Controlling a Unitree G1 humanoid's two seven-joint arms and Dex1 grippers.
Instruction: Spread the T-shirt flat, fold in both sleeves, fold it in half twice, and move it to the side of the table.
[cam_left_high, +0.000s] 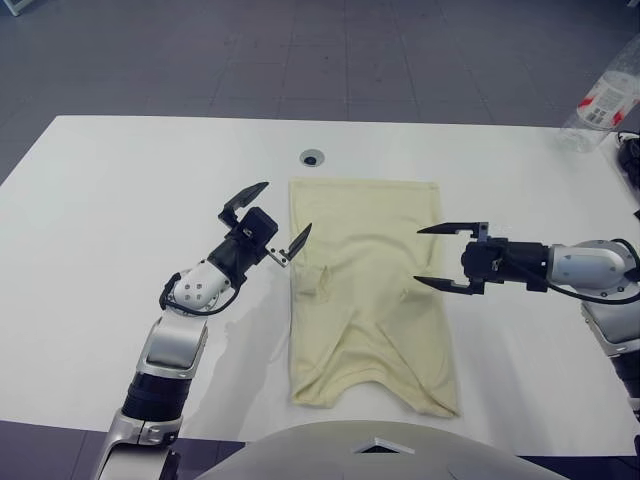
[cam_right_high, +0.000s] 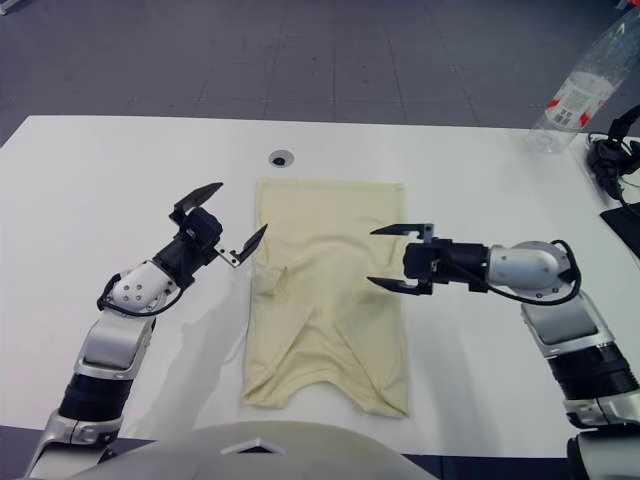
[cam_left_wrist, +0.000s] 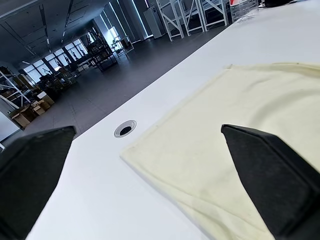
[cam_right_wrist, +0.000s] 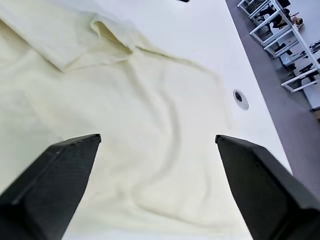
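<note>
The T-shirt (cam_left_high: 370, 290) is laid lengthwise at the middle of the desk (cam_left_high: 120, 200), with its straight edge at the far end and a curved edge at the near end. It is presented as a narrow rectangle. Both sleeves appear to be turned in over the body, as indicated by the small folds seen at mid-length. Some creases are left in the near half.

The left arm (cam_left_high: 195, 290) is held just beside the left edge of the garment. The left jaws are spread wide and nothing is held in them. The right arm (cam_left_high: 590, 262) is extended from the other side. The right jaws are likewise fully parted and empty, and are positioned over the right edge of the cloth at about mid-length.

Progress is judged as follows: spreading and sleeve folding are taken as done (the sleeve lie cannot be checked in full). Both half-folds and the transfer to the side of the desk are not yet carried out.

A cable port (cam_left_high: 312, 157) is set beyond the far edge of the garment, and a plastic bottle (cam_left_high: 605, 100) is stood at the far right corner.
</note>
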